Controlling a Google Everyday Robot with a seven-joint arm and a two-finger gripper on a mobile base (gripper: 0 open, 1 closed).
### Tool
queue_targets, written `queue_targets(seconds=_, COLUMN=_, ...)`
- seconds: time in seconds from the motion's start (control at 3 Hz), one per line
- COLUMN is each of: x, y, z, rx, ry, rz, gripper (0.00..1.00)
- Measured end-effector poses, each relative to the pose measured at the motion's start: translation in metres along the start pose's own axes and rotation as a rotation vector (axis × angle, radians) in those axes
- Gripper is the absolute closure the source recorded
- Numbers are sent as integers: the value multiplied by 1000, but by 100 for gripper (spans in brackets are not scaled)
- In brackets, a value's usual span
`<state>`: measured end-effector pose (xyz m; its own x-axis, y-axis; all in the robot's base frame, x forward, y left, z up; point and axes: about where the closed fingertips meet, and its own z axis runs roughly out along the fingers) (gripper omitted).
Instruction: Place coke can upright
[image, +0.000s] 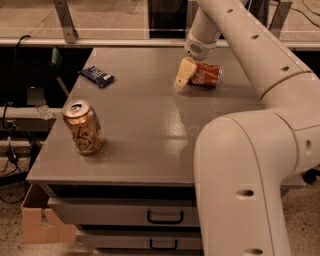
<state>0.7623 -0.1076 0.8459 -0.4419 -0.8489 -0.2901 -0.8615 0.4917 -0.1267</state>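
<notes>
The coke can is red with white script. It lies on its side at the back right of the grey table. My gripper hangs from the arm that comes down from the top. It is low over the table, right at the can's left end. From here I cannot tell whether it touches the can. The can's right part shows; its left end is partly behind the gripper.
A gold-brown patterned can stands upright near the table's front left. A dark blue packet lies at the back left. My arm's large white body fills the right foreground. There are drawers under the table and a cardboard box on the floor at the left.
</notes>
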Motion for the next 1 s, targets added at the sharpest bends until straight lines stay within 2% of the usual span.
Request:
queue_targets(seconds=0.33, x=9, y=-6, z=10, rx=-3, ry=29, rz=35, gripper=43)
queue_targets(seconds=0.67, x=10, y=-9, z=3, rx=7, ry=14, rz=46, gripper=64)
queue_targets(seconds=1.0, x=0, y=-6, z=-30, rx=22, ry=-74, rz=22, gripper=88)
